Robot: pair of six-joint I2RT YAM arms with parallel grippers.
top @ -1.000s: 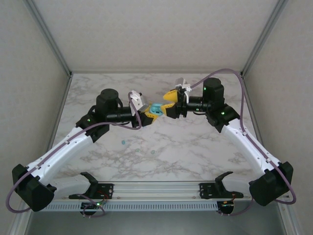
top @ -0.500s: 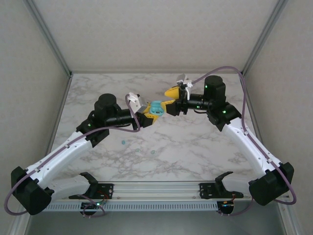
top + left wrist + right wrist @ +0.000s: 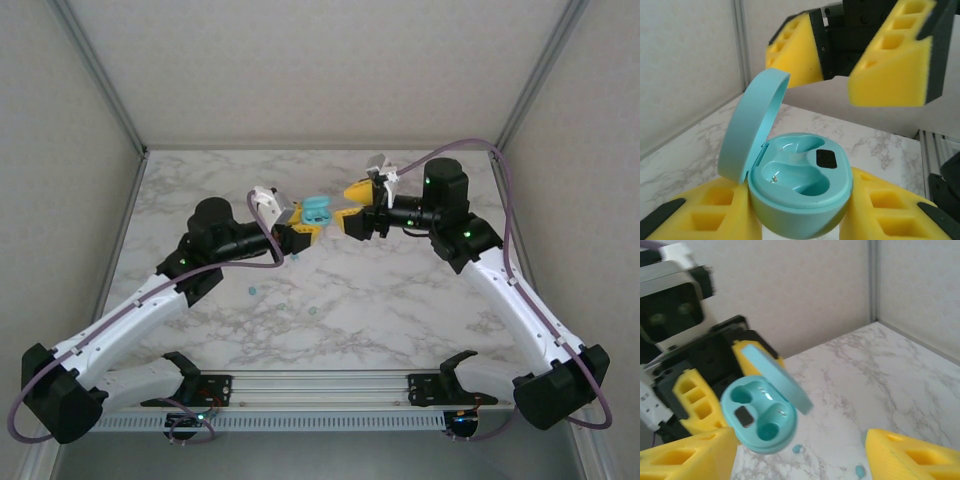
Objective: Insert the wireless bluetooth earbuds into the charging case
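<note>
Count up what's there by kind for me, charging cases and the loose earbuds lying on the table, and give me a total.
teal charging case: 1
loose teal earbuds: 4
Total: 5

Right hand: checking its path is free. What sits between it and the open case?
Nothing; the left wrist view shows a bare gap between right hand and case.
</note>
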